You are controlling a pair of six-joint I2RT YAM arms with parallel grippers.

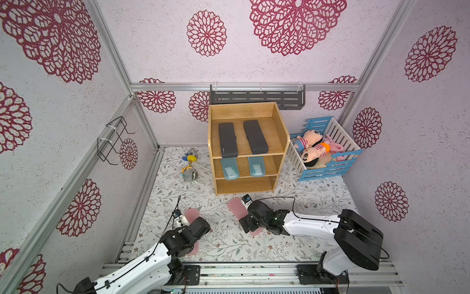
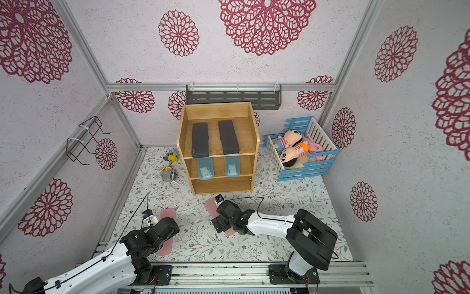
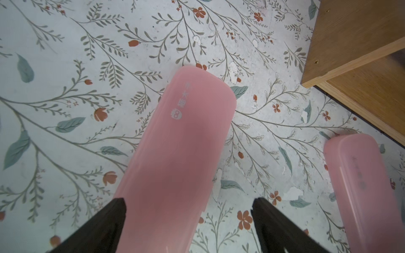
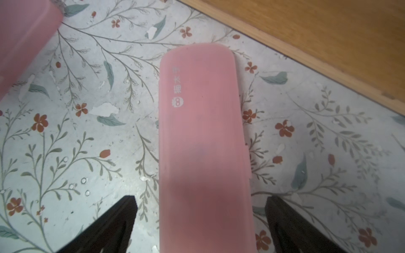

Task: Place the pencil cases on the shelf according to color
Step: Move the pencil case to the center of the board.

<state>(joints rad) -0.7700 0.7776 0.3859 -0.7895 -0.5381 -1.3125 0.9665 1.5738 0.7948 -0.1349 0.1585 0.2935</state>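
While shelf [image 1: 244, 185] is wood, pink case [image 4: 201, 122] frosted; rounded.

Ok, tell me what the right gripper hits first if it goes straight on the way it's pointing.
Most likely the pink pencil case: the right gripper points down at it with open jaws on either side. Its fingertips would probably reach the floral mat beside it; depth is unclear.

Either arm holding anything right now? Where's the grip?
Nothing held: left gripper straddles the left pink case, right gripper the right pink case; jaws open on both.
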